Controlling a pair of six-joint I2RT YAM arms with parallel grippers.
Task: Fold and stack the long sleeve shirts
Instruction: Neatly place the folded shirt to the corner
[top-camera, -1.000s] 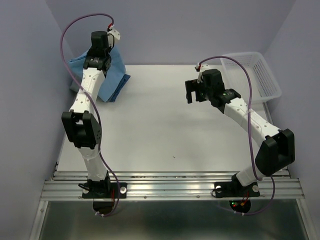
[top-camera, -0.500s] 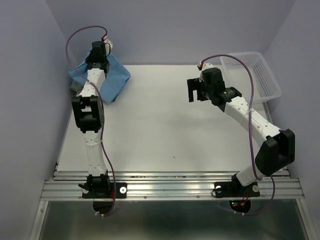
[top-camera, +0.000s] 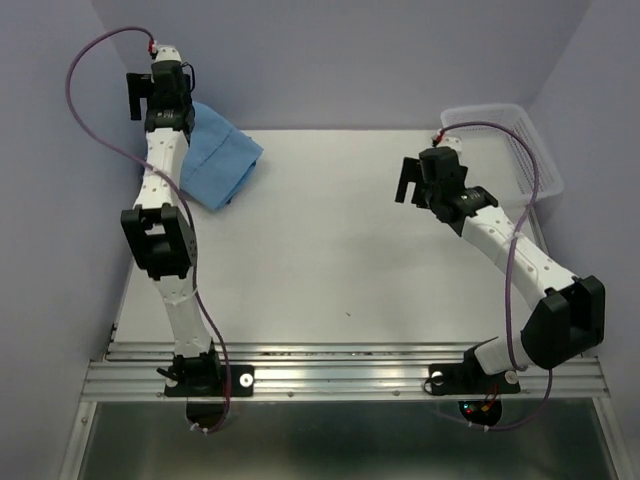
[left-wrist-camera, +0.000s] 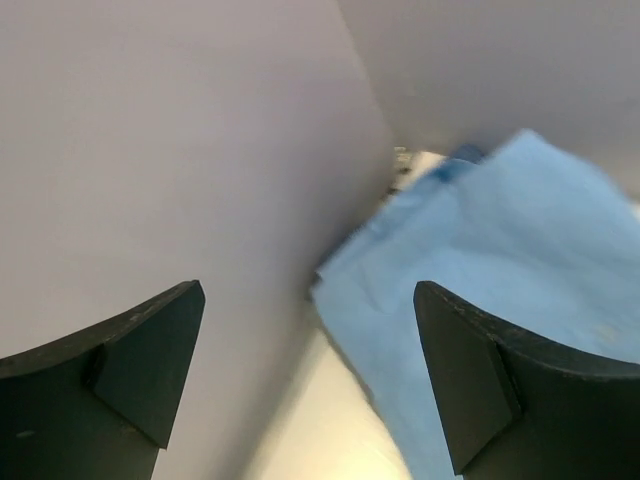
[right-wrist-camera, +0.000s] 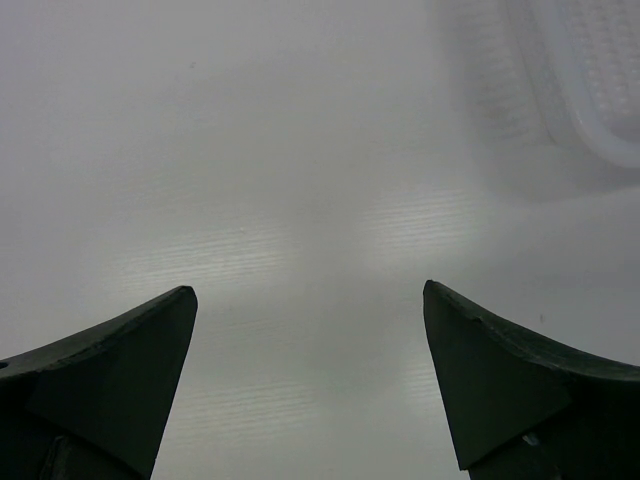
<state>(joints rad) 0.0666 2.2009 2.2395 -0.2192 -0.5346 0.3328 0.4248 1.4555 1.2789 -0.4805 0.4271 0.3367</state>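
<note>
A folded light sky-blue long sleeve shirt lies at the table's far left corner, against the wall. In the left wrist view the same shirt fills the right half, and a sliver of darker blue cloth shows at its far end. My left gripper is raised above and to the left of the shirt, by the left wall. It is open and holds nothing. My right gripper hovers over bare table right of centre. It is open too, with only table between its fingers.
A white plastic mesh basket stands at the far right corner, and its rim shows at the top right of the right wrist view. Lilac walls close in the left, back and right sides. The arm bases sit on the metal rail at the near edge.
The left gripper opened, let go of the light blue shirt, then sank a little and swung left toward the wall. The shirt settled against the wall. The right gripper shifted a little right toward the basket.
</note>
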